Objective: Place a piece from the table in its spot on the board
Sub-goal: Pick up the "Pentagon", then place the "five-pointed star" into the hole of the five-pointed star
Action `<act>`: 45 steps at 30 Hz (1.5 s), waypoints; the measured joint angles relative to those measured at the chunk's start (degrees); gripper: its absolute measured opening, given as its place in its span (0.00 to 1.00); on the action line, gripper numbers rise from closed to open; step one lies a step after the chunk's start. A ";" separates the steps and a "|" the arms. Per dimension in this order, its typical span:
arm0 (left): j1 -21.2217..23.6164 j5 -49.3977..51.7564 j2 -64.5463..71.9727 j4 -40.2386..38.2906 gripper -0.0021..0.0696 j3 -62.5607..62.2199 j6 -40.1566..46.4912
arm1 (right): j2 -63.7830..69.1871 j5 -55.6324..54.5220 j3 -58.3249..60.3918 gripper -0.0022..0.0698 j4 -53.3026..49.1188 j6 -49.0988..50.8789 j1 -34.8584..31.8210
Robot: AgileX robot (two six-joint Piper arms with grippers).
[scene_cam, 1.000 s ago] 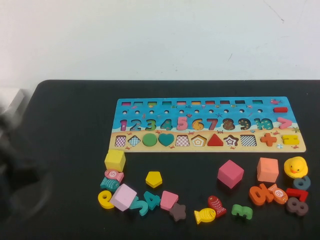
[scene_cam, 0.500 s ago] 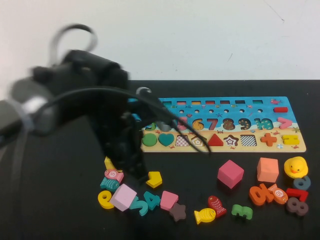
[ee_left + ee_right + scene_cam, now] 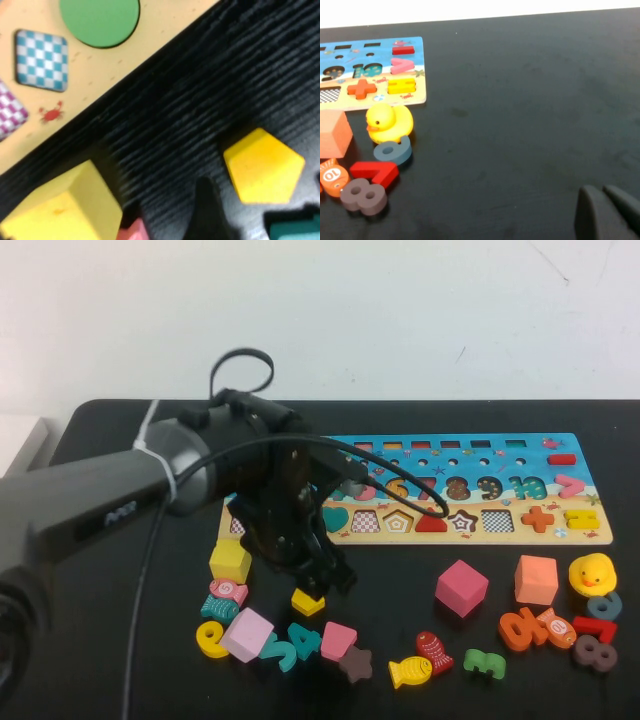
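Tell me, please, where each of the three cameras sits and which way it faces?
High view: raised on the robot's side, angled down at the table and board; left arm shows, left gripper over the piece.
Left wrist view: close above the piece and board edge; a fingertip shows.
Right wrist view: low over bare table, right gripper parked, shut.
All share the board.

A small flat yellow wooden pentagon (image 3: 307, 602) is seen just beside the black left pincer (image 3: 325, 580). The flat black bench (image 3: 400, 580) is covered with loose pieces. The long wooden puzzle board (image 3: 520, 495) is coloured blue above and tan below. A green disc (image 3: 100, 21) and blue-and-white checked cut-out (image 3: 41, 60) are shown. A larger yellow wooden cube (image 3: 230, 561) is near the pincer; a yellow rubber duck (image 3: 389, 122) lies well apart.
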 joint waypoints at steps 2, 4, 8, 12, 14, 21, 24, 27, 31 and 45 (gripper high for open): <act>0.00 -0.71 0.98 0.00 0.65 0.00 -0.51 | 0.00 0.00 0.00 0.06 0.00 0.00 0.00; 0.00 -1.55 1.82 0.00 0.66 0.00 -0.76 | 0.00 0.00 0.00 0.06 0.00 0.00 0.00; 0.00 -2.79 2.73 -0.18 0.66 -0.11 -0.99 | 0.00 0.00 0.00 0.06 0.00 0.00 0.00; 0.00 -2.79 3.74 -1.16 0.66 -0.11 -1.12 | 0.00 0.00 0.00 0.06 0.00 0.00 0.00; 0.00 -2.79 4.16 -1.26 0.66 -0.11 -1.26 | 0.00 0.00 0.00 0.06 0.00 0.00 0.00; 0.00 -2.87 4.39 -2.06 0.52 -0.11 -1.47 | 0.00 0.00 0.00 0.06 0.00 0.00 0.00; 0.00 -2.87 4.58 -2.34 0.48 -0.11 -1.46 | 0.00 0.00 0.00 0.06 0.00 0.00 0.00; 0.00 -2.87 4.73 -2.42 0.48 -0.19 -1.46 | 0.00 0.00 0.00 0.06 0.00 0.00 0.00; 0.00 -2.87 4.85 -2.42 0.48 -0.33 -1.46 | 0.00 0.00 0.00 0.06 0.00 0.00 0.00; -2.22 -6.67 -3.11 5.54 0.48 -0.22 -0.92 | 0.00 0.00 0.00 0.06 0.00 0.00 0.00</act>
